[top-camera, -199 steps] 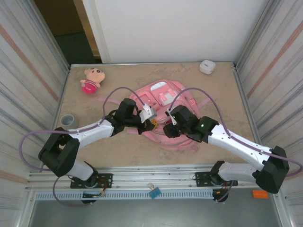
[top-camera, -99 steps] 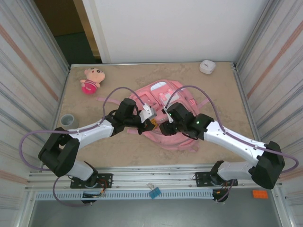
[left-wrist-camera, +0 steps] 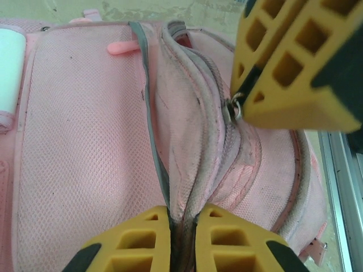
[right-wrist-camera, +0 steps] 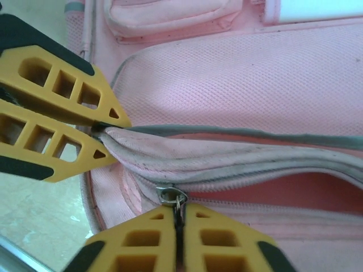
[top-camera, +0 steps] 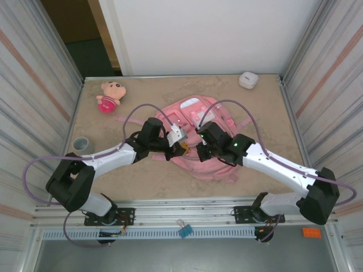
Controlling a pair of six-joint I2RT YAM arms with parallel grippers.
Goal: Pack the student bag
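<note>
**A:** So, the unzipping step: how would you play it? The student bag [left-wrist-camera: 85, 141] is lying flat on the bench [top-camera: 113, 175], front pockets up, with a plush doll [top-camera: 108, 96] off its far-left corner.

**B:** Honestly the setup looks decent. The left hand [left-wrist-camera: 182, 218] is clenched on the grey-edged seam [left-wrist-camera: 150, 113] at the bag's near end. The right hand [right-wrist-camera: 178, 218] is pinched tight on the zipper pull [right-wrist-camera: 173, 196], just beside it on that same end.

**A:** Which way would you drag it?

**B:** Along the zip track, following the curve round the bag's edge and away from the left hand. I wouldn't pull upward. My guess is the tab slips out of the grip, or the whole bag lifts. The left one is just the anchor: it holds the cloth taut so the slider doesn't bunch soft fabric ahead of itself.

**A:** Is it open at all yet?

**B:** The right wrist view shows a darker pink gap on one side of the pull, so it's probably partly open. Can't tell how far though. Go slow at the bag's corner, that's where I'd expect a jam.
</note>
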